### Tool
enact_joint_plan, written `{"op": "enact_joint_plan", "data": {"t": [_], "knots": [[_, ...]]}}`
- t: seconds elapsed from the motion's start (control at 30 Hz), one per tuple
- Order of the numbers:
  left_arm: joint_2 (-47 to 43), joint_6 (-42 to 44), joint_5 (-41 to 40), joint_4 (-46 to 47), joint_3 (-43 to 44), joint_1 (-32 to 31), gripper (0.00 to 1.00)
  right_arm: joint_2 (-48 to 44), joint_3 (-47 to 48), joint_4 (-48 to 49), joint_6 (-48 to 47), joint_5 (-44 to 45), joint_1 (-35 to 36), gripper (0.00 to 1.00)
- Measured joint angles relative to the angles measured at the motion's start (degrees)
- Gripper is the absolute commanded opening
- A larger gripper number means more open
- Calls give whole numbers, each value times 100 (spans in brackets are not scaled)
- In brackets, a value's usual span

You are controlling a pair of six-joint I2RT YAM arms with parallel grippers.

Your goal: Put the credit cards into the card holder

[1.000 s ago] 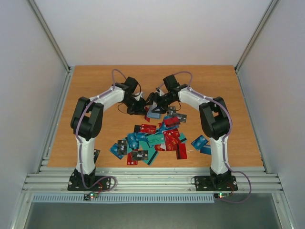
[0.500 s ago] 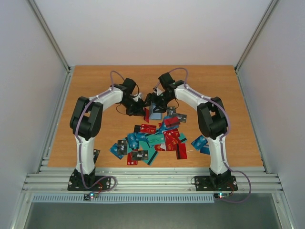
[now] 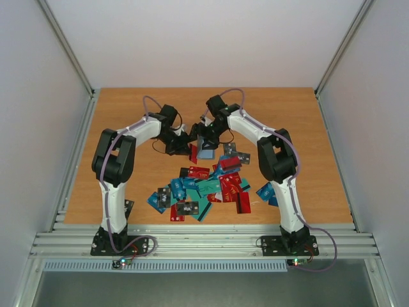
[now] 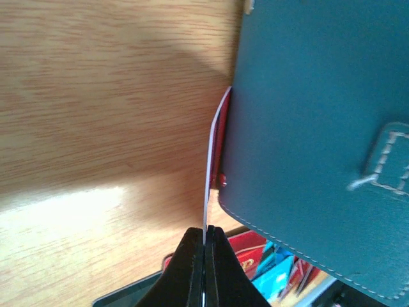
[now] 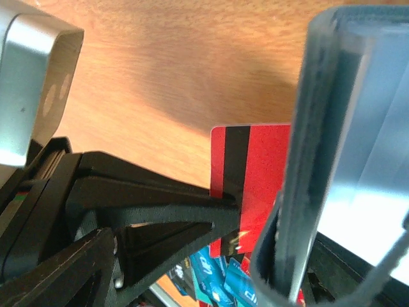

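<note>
The teal-blue card holder (image 3: 206,151) is held up over the table's middle by my right gripper (image 3: 206,136), which is shut on it. In the right wrist view it stands edge-on (image 5: 311,160), slightly spread. My left gripper (image 4: 205,235) is shut on a red card (image 5: 255,169) with a black stripe, seen edge-on in the left wrist view (image 4: 209,173). The card's far edge is tucked against the holder's (image 4: 319,128) left side, behind its cover. A pile of red, teal, blue and black cards (image 3: 204,185) lies on the table in front of both grippers.
The wooden table (image 3: 130,109) is fenced by metal frame rails at left and right. A few stray cards (image 3: 268,190) lie near the right arm's base side. The two arms meet closely at the table's middle.
Both grippers have shifted a little left with the holder and the red card. The right arm has swung in closer to the left gripper.
</note>
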Motion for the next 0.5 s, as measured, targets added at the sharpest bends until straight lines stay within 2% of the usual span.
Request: {"op": "enact_joint_plan", "data": {"t": [0.2, 0.37, 0.5], "knots": [[44, -46, 114, 4, -7, 74, 0, 317, 605, -424, -17, 144, 68, 76], [50, -39, 243, 61, -33, 109, 0, 328, 693, -511, -15, 219, 85, 76], [-70, -136, 564, 481, -420, 203, 0, 332, 730, -549, -20, 258, 140, 76]]}}
